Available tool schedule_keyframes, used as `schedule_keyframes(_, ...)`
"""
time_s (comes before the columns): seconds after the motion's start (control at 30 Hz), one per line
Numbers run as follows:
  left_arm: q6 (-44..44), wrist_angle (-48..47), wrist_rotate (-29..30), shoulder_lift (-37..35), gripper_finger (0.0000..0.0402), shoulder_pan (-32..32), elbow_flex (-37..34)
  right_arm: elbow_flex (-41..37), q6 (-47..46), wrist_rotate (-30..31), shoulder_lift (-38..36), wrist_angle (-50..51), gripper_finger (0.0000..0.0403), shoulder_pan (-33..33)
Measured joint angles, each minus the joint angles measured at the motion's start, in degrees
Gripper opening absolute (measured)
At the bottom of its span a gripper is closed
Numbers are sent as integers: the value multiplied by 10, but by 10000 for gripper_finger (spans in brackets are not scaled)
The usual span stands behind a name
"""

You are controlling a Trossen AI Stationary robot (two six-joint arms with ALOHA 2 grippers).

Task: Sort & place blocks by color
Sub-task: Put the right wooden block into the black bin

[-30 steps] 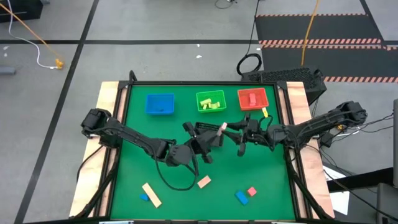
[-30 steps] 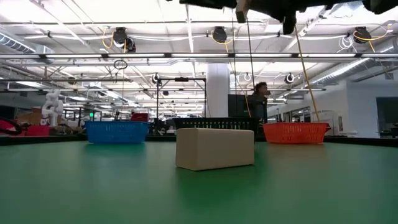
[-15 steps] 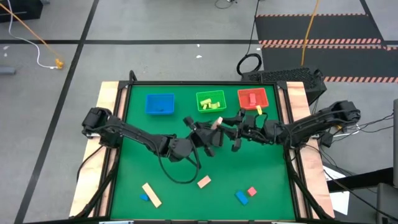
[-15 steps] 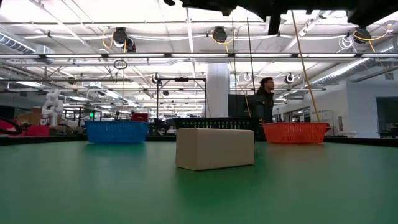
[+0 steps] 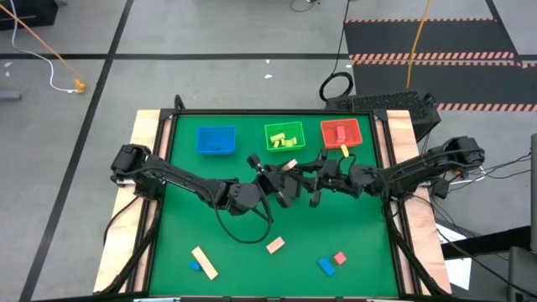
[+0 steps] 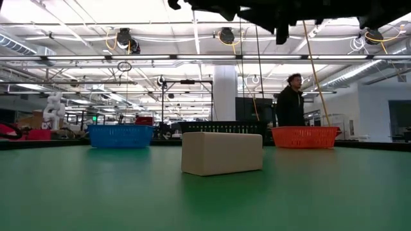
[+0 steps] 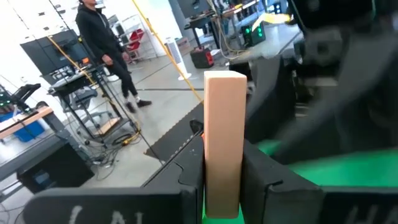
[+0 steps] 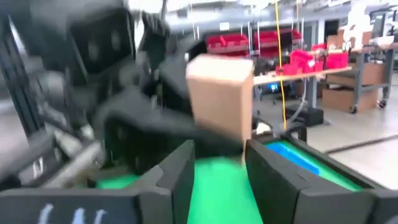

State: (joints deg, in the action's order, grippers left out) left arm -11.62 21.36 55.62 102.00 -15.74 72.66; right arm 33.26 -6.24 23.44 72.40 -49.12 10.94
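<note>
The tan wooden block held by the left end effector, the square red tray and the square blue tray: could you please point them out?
Tan wooden block point(image 7: 224, 143): left wrist view, front face.
Square red tray point(image 5: 340, 144): high view, near rim.
Square blue tray point(image 5: 216, 151): high view, near rim.

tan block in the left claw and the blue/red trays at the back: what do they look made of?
Tan block, clamped upright in the left claw: probably unfinished wood, going by its matte pale tan faces and crisp square edges; no grain is clear enough to be sure. Blue tray and red tray: likely moulded plastic, with lattice-patterned walls in saturated, uniform colour.
</note>
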Motion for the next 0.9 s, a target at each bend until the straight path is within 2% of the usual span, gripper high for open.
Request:
schedule_keyframes(0.13, 4, -11, 0, 0, 56, -1, 0, 0, -6, 0, -30, 93, 174, 0)
schedule_keyframes(0.27, 41, -63, -1, 0, 56, 0, 0, 0, -53, 2, -93, 239, 221, 0)
schedule_keyframes(0.4, 138, -160, -24, 0, 56, 9, 0, 0, -147, -66, -163, 416, 254, 0)
schedule_keyframes(0.57, 274, -245, -99, 10, 56, 37, 1, 0, -295, -123, -197, 579, 261, 6)
schedule_keyframes(0.77, 335, -263, -171, 56, 56, 64, -5, 0, -405, -137, -184, 714, 251, 40)
schedule_keyframes(0.9, 355, -264, -188, 83, 56, 75, -5, 0, -463, -179, -179, 743, 249, 67)
